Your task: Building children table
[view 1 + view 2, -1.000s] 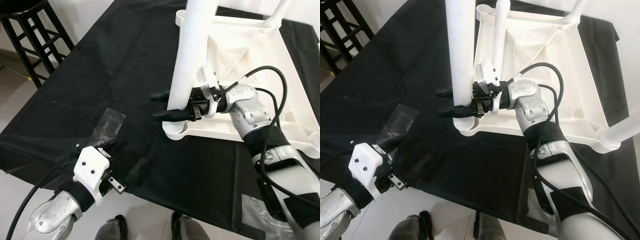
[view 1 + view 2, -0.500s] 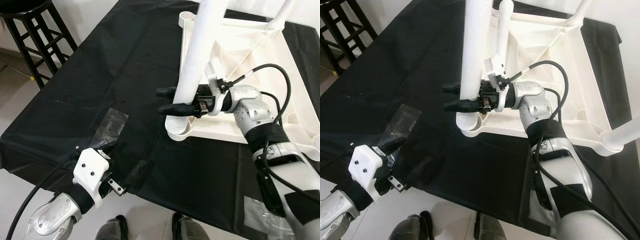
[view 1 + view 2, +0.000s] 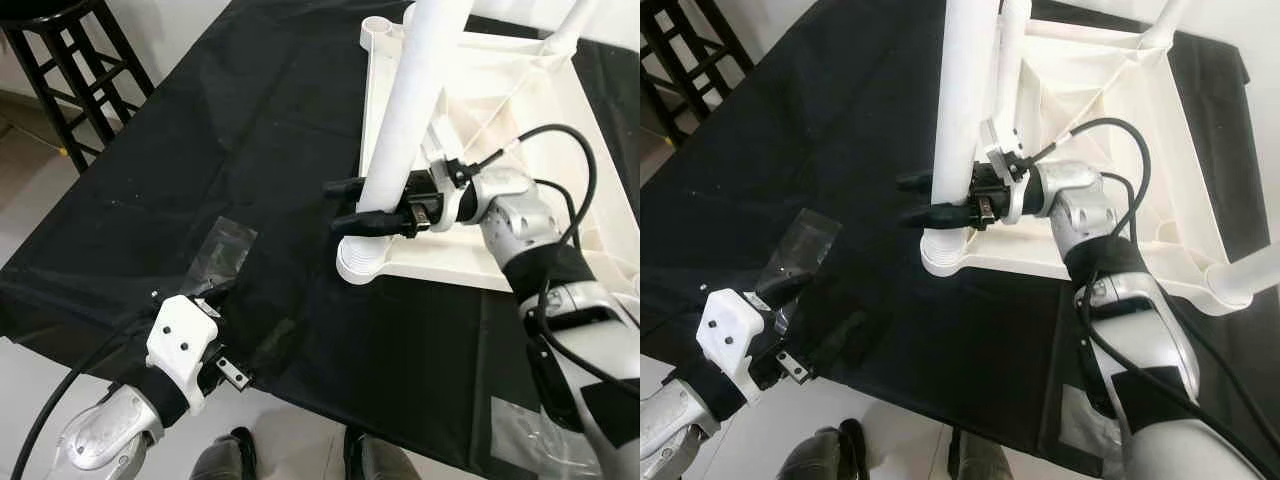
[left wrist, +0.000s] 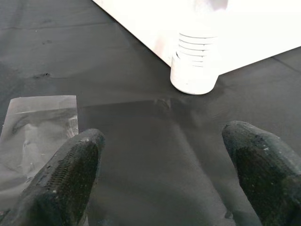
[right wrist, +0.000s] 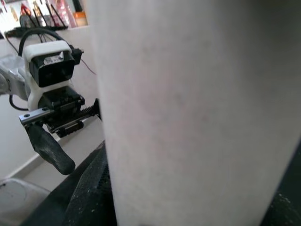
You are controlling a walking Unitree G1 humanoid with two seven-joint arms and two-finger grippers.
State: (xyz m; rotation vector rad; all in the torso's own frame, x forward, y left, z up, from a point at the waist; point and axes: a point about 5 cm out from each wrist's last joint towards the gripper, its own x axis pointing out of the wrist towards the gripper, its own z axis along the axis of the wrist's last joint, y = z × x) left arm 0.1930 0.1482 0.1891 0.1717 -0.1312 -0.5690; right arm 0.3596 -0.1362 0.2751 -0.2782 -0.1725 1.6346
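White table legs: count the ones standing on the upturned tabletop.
3: one clamped by the right gripper at the near-left corner, one far-right, one near-right. The fourth corner has no leg in it.

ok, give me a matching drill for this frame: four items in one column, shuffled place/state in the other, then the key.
Items
1. right gripper
2. left gripper
3. clear plastic bag
4. black stool

Place or state
A. lying flat on the black cloth, just ahead of the left gripper
B. standing on the floor past the table's far left corner
C. fingers on either side of the white table leg, just above the corner socket
D. open, low over the near edge of the cloth, holding nothing

Pairs: 1-C, 2-D, 3-A, 4-B
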